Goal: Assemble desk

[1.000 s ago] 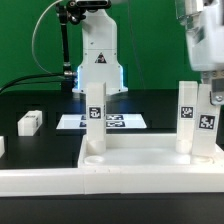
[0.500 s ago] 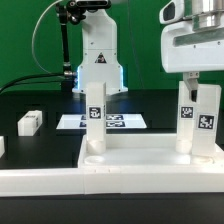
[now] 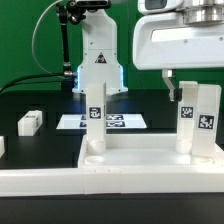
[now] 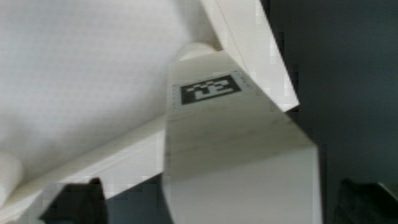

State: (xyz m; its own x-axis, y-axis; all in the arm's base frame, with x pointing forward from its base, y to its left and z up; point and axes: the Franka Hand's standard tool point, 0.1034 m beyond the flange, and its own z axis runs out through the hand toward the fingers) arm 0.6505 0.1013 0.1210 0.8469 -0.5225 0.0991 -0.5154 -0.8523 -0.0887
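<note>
Fingers [image 4: 75, 203] of our gripper [image 4: 217, 203] stand apart with the tagged leg [image 4: 228, 150] between them; we judge that drifting sideways could knock it crooked on the desk panel [image 3: 140, 165].

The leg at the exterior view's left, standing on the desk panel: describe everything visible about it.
This leg is a short square white post, plastic by its look, with a black-and-white square tag on the face toward the camera, about mid-height. It stands upright, its foot down on the panel near that panel's end at the exterior view's left. Only the panel touches it; the marker board lies on the table behind it.
</note>
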